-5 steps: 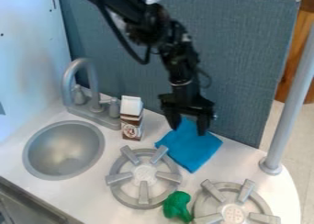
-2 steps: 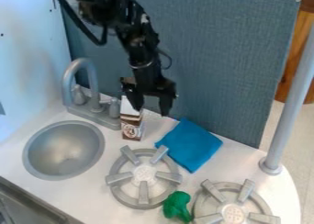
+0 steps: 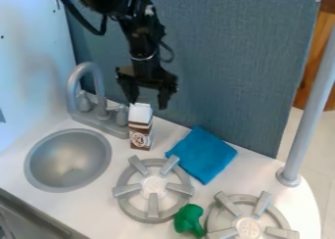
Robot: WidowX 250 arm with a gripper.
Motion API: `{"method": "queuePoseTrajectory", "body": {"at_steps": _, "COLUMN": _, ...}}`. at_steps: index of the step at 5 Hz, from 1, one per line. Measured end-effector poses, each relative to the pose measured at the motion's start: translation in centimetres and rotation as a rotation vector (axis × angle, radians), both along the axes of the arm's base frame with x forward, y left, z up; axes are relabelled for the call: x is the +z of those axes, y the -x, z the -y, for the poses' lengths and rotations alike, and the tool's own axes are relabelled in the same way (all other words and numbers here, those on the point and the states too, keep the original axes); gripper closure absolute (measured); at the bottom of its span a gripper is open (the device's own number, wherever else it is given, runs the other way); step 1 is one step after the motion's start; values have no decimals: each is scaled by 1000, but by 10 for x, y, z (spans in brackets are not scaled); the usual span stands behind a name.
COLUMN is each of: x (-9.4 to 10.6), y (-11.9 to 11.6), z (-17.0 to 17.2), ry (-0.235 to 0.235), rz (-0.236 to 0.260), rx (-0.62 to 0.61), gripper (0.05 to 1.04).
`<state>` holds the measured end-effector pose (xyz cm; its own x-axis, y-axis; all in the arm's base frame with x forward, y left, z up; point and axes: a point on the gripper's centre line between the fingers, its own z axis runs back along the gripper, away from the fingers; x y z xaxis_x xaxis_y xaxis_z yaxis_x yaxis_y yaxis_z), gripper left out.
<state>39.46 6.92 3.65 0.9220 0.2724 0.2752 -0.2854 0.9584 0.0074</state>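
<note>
- Brown-and-white carton [image 3: 140, 128]: stands upright on the white counter [image 3: 98, 218], near the back edge and toward the back left corner. Long axis vertical; peaked white top facing up. The broad printed face is turned toward the front edge; a narrow side face shows at its right.
- Black gripper [image 3: 148, 105]: positioned above the carton, pointing down. The two fingers are spread apart with nothing held between them. The left finger in the view overlaps the edge of the carton top; contact cannot be determined.
- Arm [image 3: 140, 42]: enters from the top edge of the view and hangs in front of the blue-grey panel [image 3: 229, 61]. The panel rises along the back edge of the counter and bounds the space behind the carton.
- Left of carton: grey faucet [image 3: 99, 93], with its base and nearest handle just beside the carton. The round sink [image 3: 68, 159] is set in the counter toward the left edge.
- Right of carton: blue cloth [image 3: 202, 155], lying flat, one corner directed at the back edge.
- Front of carton: grey burner [image 3: 154, 185] with raised radial bars, near the carton foot.
- Toward the front right: green toy broccoli [image 3: 188, 221], lying between the first burner and a second burner [image 3: 249, 228].
- Right edge of counter: grey post [image 3: 309, 115], seated in a round flange.
</note>
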Motion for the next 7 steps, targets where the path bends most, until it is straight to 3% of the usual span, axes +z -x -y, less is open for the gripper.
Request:
{"method": "queuePoseTrajectory", "body": {"at_steps": 1, "x": 10, "y": -11, "z": -22, "ry": -15, "rz": 46, "rx": 46, "gripper": 83}}
{"method": "queuePoseTrajectory", "body": {"at_steps": 3, "x": 6, "y": -12, "z": -49, "ry": -21, "rz": 50, "rx": 73, "gripper": 83}}
{"method": "queuePoseTrajectory", "body": {"at_steps": 4, "x": -1, "y": -10, "z": -49, "ry": -23, "rz": 28, "rx": 54, "gripper": 83}}
{"method": "queuePoseTrajectory", "body": {"at_steps": 6, "x": -5, "y": -11, "z": -46, "ry": -5, "rz": 30, "rx": 23, "gripper": 83}}
{"method": "queuePoseTrajectory", "body": {"at_steps": 7, "x": -28, "y": -7, "z": -43, "ry": 6, "rz": -7, "rx": 24, "gripper": 83}}
